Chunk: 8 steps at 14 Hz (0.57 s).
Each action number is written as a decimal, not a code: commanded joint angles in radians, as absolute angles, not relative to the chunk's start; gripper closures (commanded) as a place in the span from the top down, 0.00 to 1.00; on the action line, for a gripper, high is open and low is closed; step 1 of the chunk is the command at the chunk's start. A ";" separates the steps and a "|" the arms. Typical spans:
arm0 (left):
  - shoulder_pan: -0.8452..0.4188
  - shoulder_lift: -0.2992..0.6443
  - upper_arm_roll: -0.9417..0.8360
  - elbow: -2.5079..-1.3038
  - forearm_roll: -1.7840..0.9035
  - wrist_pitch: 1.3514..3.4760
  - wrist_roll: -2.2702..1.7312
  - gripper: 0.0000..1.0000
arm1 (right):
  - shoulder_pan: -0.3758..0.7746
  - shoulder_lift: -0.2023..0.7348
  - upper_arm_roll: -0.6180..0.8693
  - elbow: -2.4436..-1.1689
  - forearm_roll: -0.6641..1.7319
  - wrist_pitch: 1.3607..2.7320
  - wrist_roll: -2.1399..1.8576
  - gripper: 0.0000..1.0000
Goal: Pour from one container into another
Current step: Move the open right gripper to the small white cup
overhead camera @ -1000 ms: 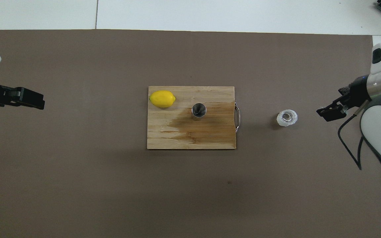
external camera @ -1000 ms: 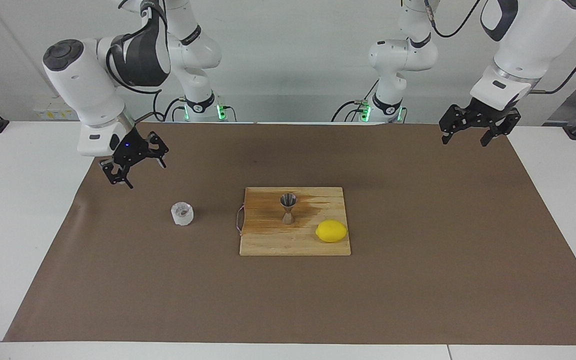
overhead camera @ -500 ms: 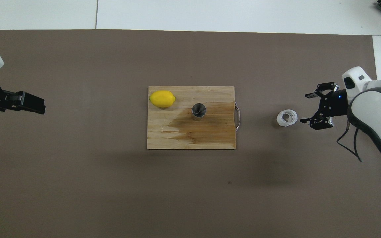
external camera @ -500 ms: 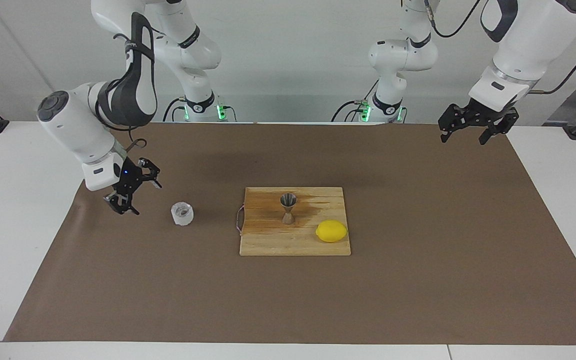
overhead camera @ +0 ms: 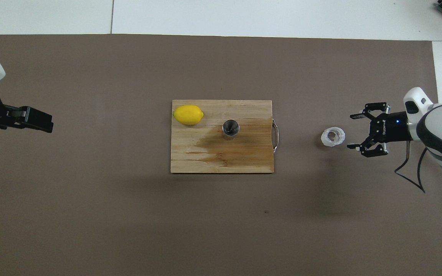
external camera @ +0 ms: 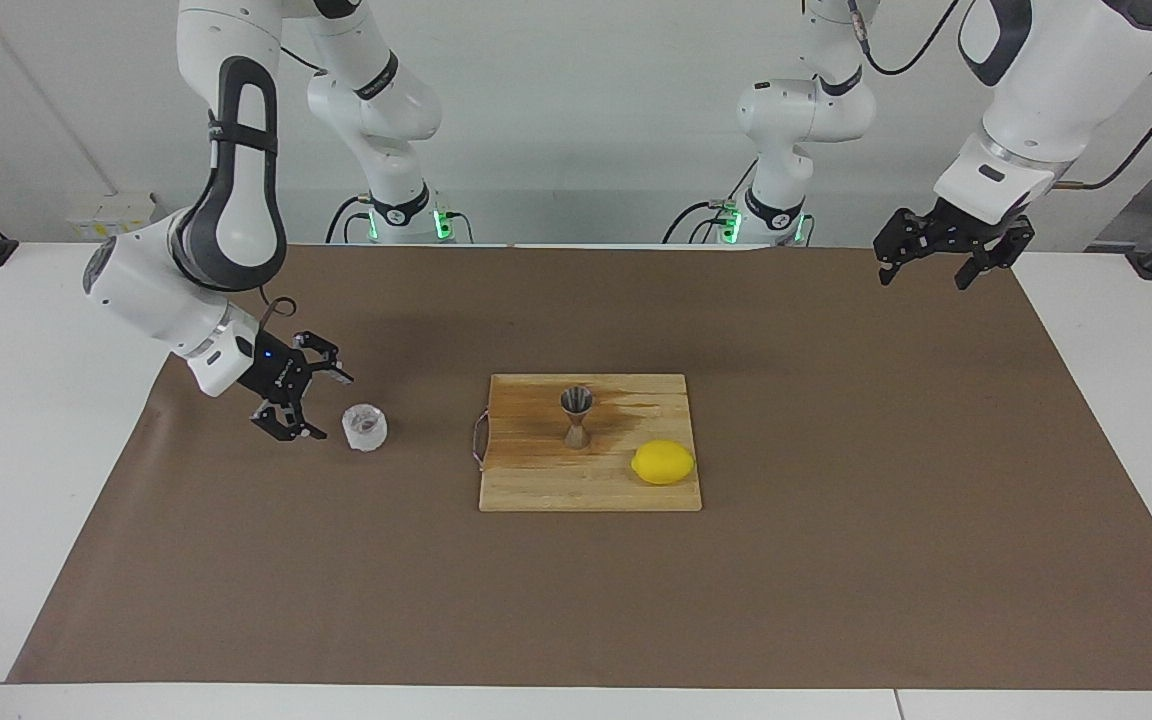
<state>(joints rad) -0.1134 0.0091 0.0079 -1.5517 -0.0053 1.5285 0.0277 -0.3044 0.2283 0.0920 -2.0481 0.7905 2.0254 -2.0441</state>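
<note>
At mid-left of the facing view the right tool (external camera: 314,405) stood wide open and empty just beside the cup (external camera: 364,427). The jigger (external camera: 576,416) waited centre-frame on the board (external camera: 536,480); upper right, the left tool (external camera: 942,255) hung open, idle. Nothing grasped or poured yet.

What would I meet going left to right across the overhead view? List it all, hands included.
Left hand → lemon → jigger on the cutting board → board's metal handle → clear faceted cup → right hand, open beside the cup.
</note>
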 commanded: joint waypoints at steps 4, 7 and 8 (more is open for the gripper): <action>-0.114 -0.020 0.009 -1.583 0.006 1.531 0.031 1.00 | -0.322 0.370 0.103 -2.040 0.933 2.017 -2.296 1.00; -0.114 -0.020 0.009 -1.583 0.006 1.531 0.031 1.00 | -0.331 0.387 0.103 -2.040 0.945 2.014 -2.332 1.00; -0.114 -0.020 0.009 -1.583 0.006 1.531 0.031 1.00 | -0.331 0.388 0.103 -2.040 0.945 2.016 -2.339 1.00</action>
